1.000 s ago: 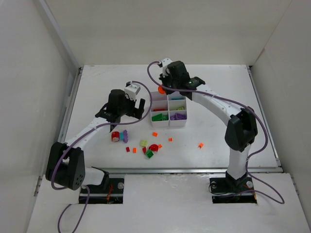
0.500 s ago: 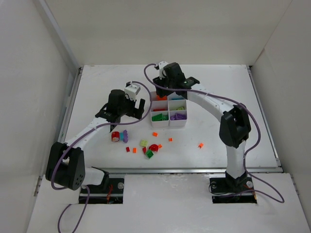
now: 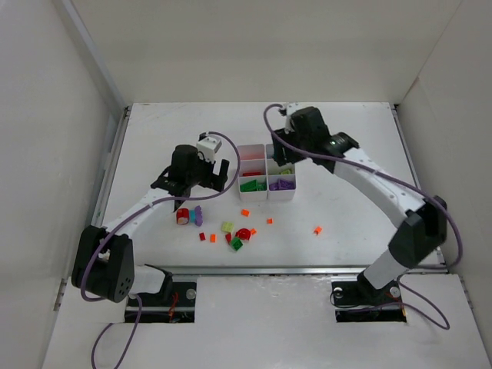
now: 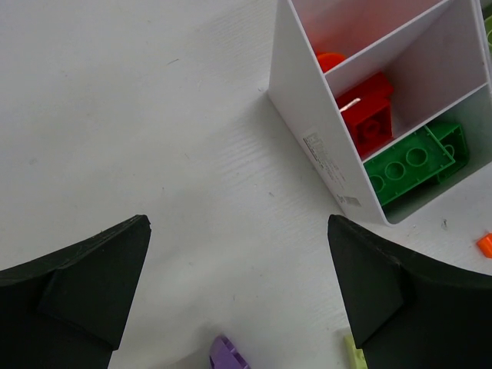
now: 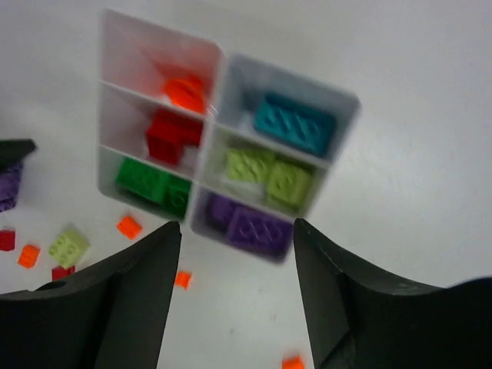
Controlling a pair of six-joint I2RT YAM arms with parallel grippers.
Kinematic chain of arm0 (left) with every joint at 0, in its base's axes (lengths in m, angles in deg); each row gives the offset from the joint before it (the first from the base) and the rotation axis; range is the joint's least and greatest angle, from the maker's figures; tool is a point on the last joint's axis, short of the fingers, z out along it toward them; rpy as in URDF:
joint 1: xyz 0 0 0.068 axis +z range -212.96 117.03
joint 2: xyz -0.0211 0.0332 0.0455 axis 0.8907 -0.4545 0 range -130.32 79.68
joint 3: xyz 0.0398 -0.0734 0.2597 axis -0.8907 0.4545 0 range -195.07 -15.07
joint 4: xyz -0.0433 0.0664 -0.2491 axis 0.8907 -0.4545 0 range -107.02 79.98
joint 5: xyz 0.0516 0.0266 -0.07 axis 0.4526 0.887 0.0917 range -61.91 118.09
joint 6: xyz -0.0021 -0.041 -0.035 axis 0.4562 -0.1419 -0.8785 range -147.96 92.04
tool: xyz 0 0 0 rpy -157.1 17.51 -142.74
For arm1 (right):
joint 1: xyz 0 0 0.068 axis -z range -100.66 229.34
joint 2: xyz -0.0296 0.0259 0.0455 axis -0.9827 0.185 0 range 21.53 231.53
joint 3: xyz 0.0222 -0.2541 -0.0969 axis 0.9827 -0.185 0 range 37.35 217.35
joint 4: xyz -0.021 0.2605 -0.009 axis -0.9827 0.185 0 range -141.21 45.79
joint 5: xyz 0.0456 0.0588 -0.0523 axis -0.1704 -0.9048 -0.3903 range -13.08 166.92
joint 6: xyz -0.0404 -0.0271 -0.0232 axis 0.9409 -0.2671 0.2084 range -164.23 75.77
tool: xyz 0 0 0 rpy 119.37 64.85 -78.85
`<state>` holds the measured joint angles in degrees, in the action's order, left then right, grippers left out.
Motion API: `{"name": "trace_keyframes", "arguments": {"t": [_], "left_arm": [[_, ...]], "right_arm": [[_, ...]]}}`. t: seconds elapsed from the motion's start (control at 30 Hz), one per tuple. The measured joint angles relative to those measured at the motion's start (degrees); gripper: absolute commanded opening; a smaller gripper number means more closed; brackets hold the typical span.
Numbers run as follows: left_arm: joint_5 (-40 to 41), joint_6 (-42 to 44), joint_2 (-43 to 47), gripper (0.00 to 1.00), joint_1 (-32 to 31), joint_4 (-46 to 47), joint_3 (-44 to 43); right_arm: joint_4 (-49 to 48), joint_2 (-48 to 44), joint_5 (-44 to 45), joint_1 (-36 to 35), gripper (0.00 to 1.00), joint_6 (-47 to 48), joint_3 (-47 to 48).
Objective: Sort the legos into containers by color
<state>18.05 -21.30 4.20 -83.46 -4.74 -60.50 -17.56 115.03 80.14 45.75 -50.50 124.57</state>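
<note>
Right hand (image 5: 236, 231) hangs partly open and empty right over the tray (image 5: 215, 131), its bricks sorted by color, while the left hand (image 4: 237, 223) hovers wide open, holding nothing, loose bricks (image 3: 244, 233) just beside it, staying still.

White table (image 3: 354, 154), six-compartment tray (image 3: 280, 195) ahead and right of the left fingers (image 4: 84, 277), purple brick (image 4: 231, 355) between them, small loose legos (image 5: 68, 246) scattered left of the right fingers (image 5: 123, 300).
</note>
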Motion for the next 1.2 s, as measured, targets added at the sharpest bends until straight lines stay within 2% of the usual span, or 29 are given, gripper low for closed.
{"name": "trace_keyframes", "arguments": {"t": [0.17,0.37,0.6,0.93,1.07,1.1,1.17,1.2], "left_arm": [[0.07,-0.13,0.2,1.0,0.0,0.81,0.5],[0.17,-0.15,0.35,1.0,0.0,2.38,1.64],[0.42,-0.15,1.97,1.0,0.26,2.75,3.32],[0.66,-0.15,2.49,1.0,0.42,3.08,3.48],[0.68,-0.15,2.49,1.0,0.42,3.08,3.5],[0.68,-0.15,2.49,1.0,0.42,3.08,3.52],[0.68,-0.15,2.49,1.0,0.42,3.08,3.54],[0.68,-0.15,2.49,1.0,0.42,3.08,3.54]], "right_arm": [[7.3,-11.34,3.41,6.12,0.69,-12.33,-18.32],[14.16,-11.37,2.8,5.97,0.67,-27.41,-33.53],[12.57,-11.96,2.34,5.92,0.56,-36.89,-41.22],[6.32,-11.21,0.98,6.25,0.52,-39.98,-43.12],[5.53,-10.71,0.96,6.25,0.38,-40.26,-43.01],[5.31,-10.62,0.98,6.25,0.29,-40.28,-43.01],[5.09,-10.51,0.96,6.25,0.18,-40.41,-43.04],[4.96,-10.51,0.94,6.25,0.09,-40.48,-43.01]]}}
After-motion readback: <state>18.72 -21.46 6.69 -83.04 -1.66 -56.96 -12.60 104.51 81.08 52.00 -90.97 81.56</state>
